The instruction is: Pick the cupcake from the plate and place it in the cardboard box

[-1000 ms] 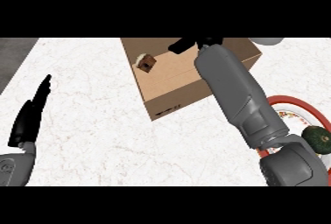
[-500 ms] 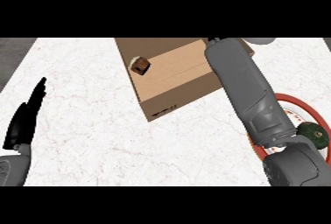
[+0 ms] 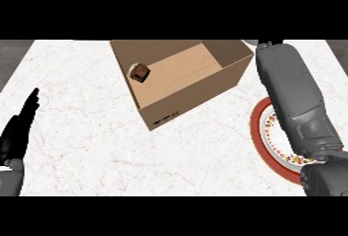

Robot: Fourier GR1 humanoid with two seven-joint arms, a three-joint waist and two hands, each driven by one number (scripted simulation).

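One cupcake [image 3: 140,72] now down inside the cardboard box [image 3: 183,78], freed from the right hand, withdrawn beyond view, state impossible to tell. Left hand [image 3: 20,126] relaxed, well apart. Placement apparently complete.

The counter [image 3: 102,147] filling most of the frame looks like white marble, smooth and faintly veined in grey. At upper centre the cardboard box [image 3: 197,99] is plain brown paperboard, matt, with a paler matt floor inside and small dark print on its outer wall. Against its inner left wall the cupcake [image 3: 140,72] looks dark brown and dull, on a pale patch. At the right the plate [image 3: 259,133] has a glossy red rim and a white, patterned inner band. The right forearm [image 3: 292,92] above it is smooth grey plastic with a soft sheen. At lower left the left hand [image 3: 20,126] is matt black
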